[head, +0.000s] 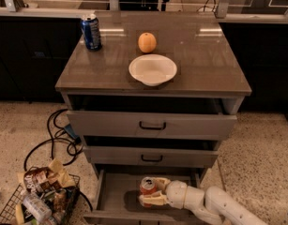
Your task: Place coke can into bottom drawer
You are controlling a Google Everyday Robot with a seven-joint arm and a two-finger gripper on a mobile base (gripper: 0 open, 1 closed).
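Observation:
The coke can (147, 186), red with a silver top, is held upright above the floor of the open bottom drawer (110, 196), near its middle. My white gripper (150, 191) reaches in from the lower right and is shut on the can, one finger behind it and one in front. The drawer is pulled out below the two upper drawers, and its grey floor shows to the left of the can.
On the cabinet top stand a blue soda can (91, 31), an orange (147, 42) and a white bowl (152, 69). The two upper drawers (152, 124) have black handles. A wire basket of snack packs (40, 199) and black cables (59, 139) lie on the floor at the left.

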